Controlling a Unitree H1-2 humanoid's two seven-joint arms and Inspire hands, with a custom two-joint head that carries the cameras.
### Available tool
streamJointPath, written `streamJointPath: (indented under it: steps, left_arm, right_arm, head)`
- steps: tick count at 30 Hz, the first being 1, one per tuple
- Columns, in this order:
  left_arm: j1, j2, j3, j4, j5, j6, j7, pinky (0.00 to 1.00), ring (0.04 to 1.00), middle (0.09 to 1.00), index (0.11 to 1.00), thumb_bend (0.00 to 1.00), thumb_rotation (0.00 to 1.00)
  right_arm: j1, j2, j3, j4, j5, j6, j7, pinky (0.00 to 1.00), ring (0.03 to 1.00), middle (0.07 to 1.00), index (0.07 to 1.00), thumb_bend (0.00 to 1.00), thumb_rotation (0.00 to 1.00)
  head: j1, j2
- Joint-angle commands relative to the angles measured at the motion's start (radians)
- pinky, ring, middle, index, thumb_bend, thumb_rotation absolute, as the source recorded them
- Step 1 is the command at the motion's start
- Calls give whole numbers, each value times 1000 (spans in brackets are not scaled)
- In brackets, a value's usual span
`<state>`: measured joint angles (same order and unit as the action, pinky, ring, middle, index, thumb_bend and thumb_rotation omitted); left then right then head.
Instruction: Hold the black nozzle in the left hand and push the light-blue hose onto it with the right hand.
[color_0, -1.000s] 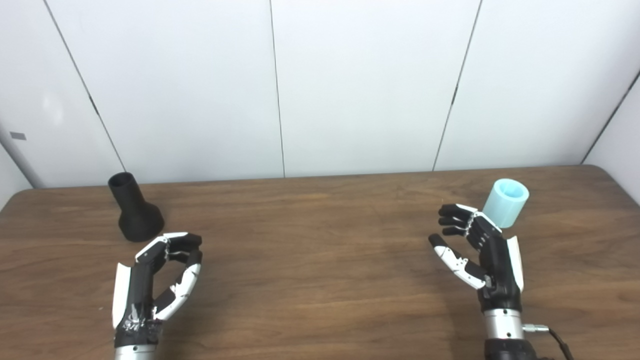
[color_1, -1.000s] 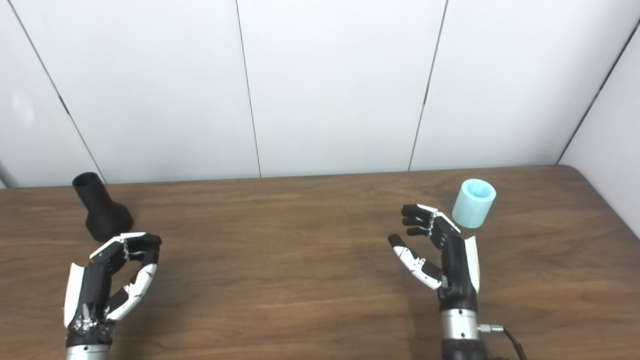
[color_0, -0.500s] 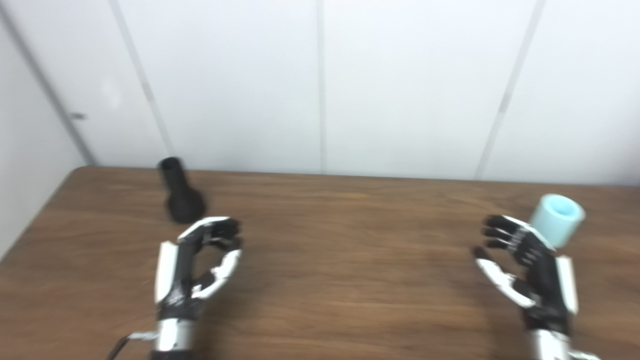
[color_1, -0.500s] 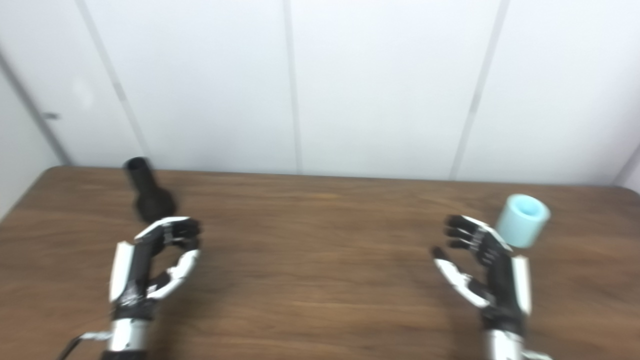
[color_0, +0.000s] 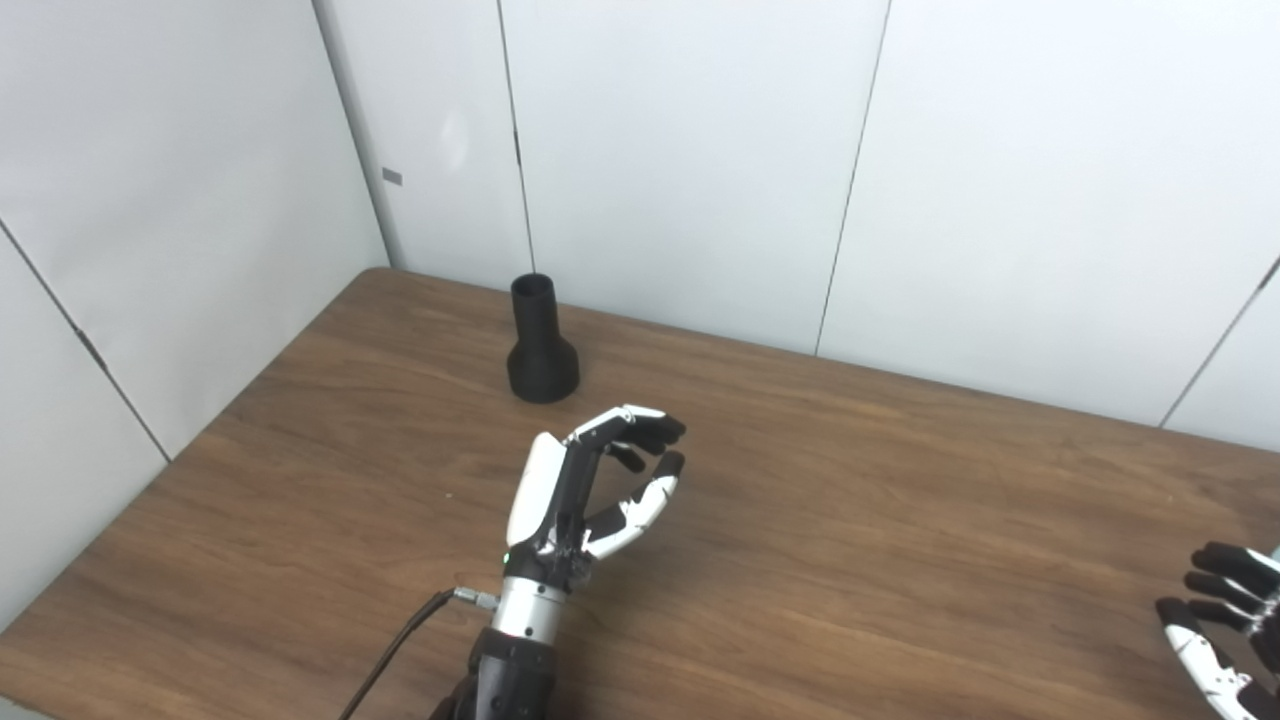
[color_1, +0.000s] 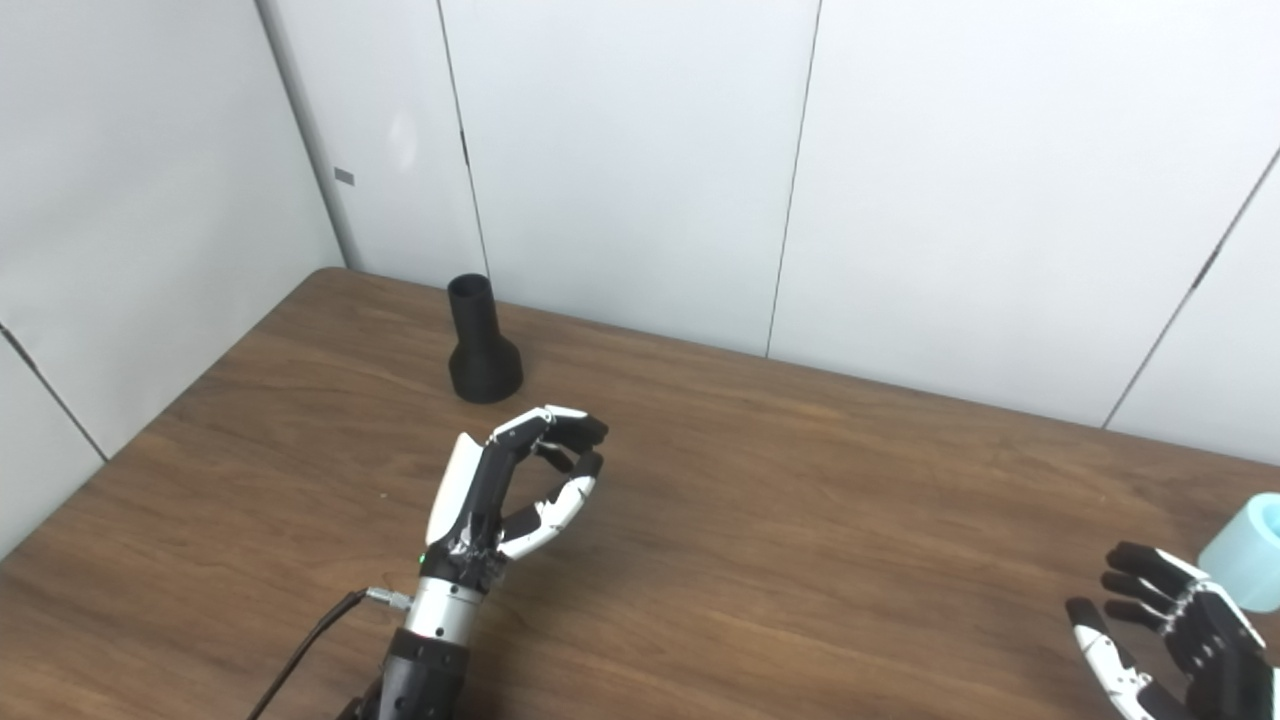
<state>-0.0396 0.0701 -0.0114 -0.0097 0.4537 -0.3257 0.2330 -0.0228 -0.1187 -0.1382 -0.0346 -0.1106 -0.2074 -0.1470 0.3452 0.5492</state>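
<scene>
The black nozzle (color_0: 541, 345) stands upright, wide end down, on the wooden table (color_0: 850, 520) in the upper left of the frame, near the back wall, with the left hand (color_0: 590, 495) just below it and apart from it, fingers curled loosely toward the thumb and holding nothing. At the lower right edge the right hand (color_1: 1170, 640) is half curled and empty, and the light-blue hose (color_1: 1248, 552) stands just behind its knuckles, partly cut off by the frame edge
</scene>
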Motion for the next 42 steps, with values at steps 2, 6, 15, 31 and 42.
streamJointPath:
  steps: [2, 6, 15, 31, 42]
  left_arm:
    - [37, -27, -21, 47, 13, -17, 25, 471, 582, 625, 605, 280, 293]
    - [38, -27, -23, 47, -3, -16, 20, 487, 589, 625, 605, 277, 302]
    - [43, -31, -19, 32, -15, -13, 24, 532, 635, 661, 676, 482, 321]
    - [17, -9, 56, 58, 26, -6, 115, 956, 901, 919, 977, 943, 451]
    - [-39, 41, 106, 117, 5, 54, 145, 773, 870, 925, 997, 928, 431]
  right_arm:
    - [-19, -2, -1, -65, -12, 3, -1, 500, 608, 639, 609, 236, 176]
    - [-18, 1, 2, -84, -27, 12, -2, 483, 596, 629, 597, 234, 213]
    - [-9, 9, 7, -140, -22, 61, 9, 475, 600, 631, 594, 197, 179]
    - [2, 25, 12, -226, -34, 131, 17, 453, 588, 620, 576, 148, 60]
    - [1, 31, 15, -256, -36, 165, 25, 422, 565, 602, 554, 121, 1]
  head:
    - [1, 0]
    - [1, 0]
    - [-3, 0]
    - [6, 13]
    - [13, 4]
